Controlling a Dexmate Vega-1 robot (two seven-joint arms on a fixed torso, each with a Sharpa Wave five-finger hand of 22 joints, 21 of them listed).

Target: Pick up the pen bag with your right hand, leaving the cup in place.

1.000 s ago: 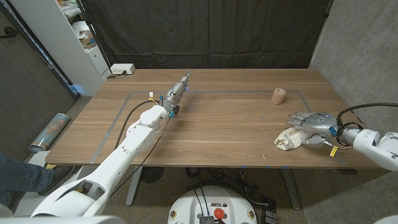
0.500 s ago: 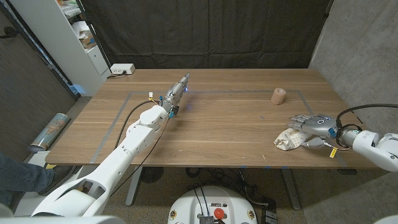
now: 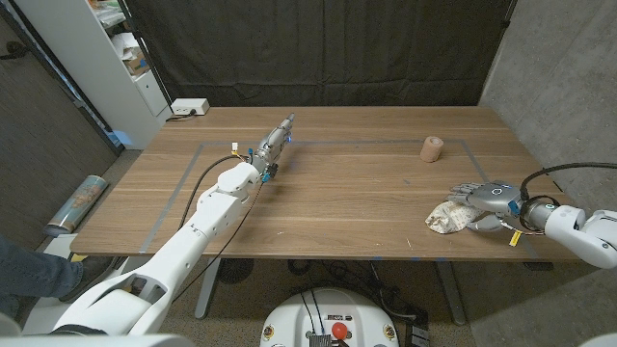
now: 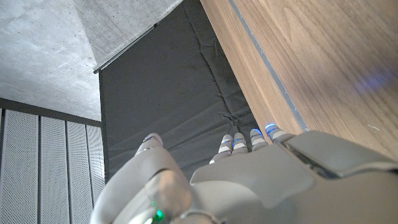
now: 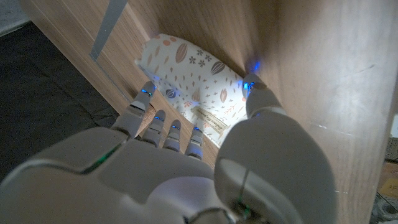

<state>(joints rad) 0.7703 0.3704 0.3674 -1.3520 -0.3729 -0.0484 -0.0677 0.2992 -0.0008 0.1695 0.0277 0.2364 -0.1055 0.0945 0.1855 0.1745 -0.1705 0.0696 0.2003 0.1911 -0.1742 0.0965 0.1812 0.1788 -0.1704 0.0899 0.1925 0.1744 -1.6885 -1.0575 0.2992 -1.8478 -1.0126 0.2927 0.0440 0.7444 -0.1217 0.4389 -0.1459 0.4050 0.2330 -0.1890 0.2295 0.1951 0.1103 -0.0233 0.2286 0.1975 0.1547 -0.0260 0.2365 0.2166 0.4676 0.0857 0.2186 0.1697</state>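
Pen bag (image 3: 449, 215) lies on the table (image 3: 337, 202) near its front right edge. Right hand (image 3: 485, 199) sits over the bag's right end, fingers (image 5: 163, 124) reaching across it. Cup (image 3: 431, 148) stands farther back on the right, behind the bag and well apart from it. Left hand (image 3: 276, 141) is at the table's back, left of centre, far from both. Power strip (image 3: 190, 108) sits at the back left corner. Shelf (image 3: 116, 58) stands off the table's left.

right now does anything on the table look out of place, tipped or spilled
Nothing stands out. The cup stands upright on the table, apart from the pen bag, which lies intact near the front edge under the right hand. Nothing is spilled.
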